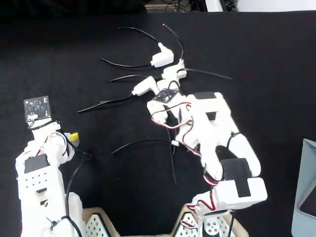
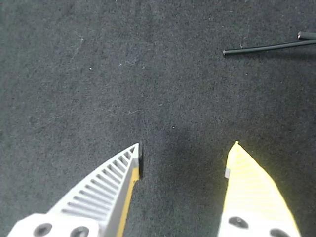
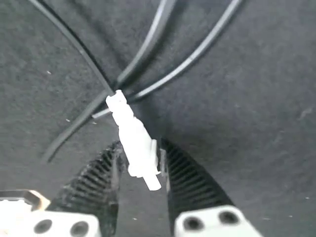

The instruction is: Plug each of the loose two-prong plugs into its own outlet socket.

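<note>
Four white outlet sockets with thin black cords lie at the back middle of the black table: one [image 1: 162, 57] farthest back, one [image 1: 144, 87] to the left, two beside my right arm. My right gripper [image 3: 140, 148] has its black fingers [image 3: 190, 175] close to a white plug [image 3: 134, 140], whose cord end points away over crossing cords. My left gripper [image 2: 186, 148] hangs open over bare cloth at the front left, its yellow finger [image 1: 74, 136] showing in the high view, with nothing between its fingers.
A loose black cord with a small white connector [image 1: 174, 143] curves across the table's middle. One cord end [image 2: 266, 48] lies ahead of the left gripper. A grey-blue container [image 1: 306, 190] stands at the right edge. Both arm bases sit at the front.
</note>
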{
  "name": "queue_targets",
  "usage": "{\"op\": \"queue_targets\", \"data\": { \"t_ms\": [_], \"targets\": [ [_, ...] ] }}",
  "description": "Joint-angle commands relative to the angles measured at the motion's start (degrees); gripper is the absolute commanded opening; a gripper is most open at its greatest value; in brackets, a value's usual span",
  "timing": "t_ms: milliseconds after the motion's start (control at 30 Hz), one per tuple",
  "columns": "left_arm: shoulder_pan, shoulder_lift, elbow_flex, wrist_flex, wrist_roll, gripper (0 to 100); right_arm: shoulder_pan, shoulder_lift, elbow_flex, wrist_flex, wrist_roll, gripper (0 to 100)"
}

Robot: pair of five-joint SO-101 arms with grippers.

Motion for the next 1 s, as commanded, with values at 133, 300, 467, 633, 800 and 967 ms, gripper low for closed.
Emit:
{"op": "queue_targets", "data": {
  "t_ms": [133,300,467,633,800,967],
  "targets": [
    [0.7,-1.1,-0.6,-1.1,0.5,28,-4.4,-2.2,-0.6,0.6,-2.0,17.6],
    [0.7,-1.1,-0.6,-1.1,0.5,28,-4.5,-2.3,-0.7,0.5,-1.7,18.4],
    [0.7,-1.1,-0.6,-1.1,0.5,28,-5.6,-2.3,-0.7,0.3,-0.8,18.4],
    [0.7,-1.1,-0.6,-1.1,0.5,28,-8.2,-2.2,-0.6,0.2,0.8,17.9],
    [0.7,-1.1,-0.6,-1.1,0.5,28,-8.2,-2.2,-0.6,-1.1,0.8,6.7],
    [0.7,-1.1,-0.6,-1.1,0.5,28,-8.1,-2.1,0.6,-1.4,0.8,1.6]
  ]
}}
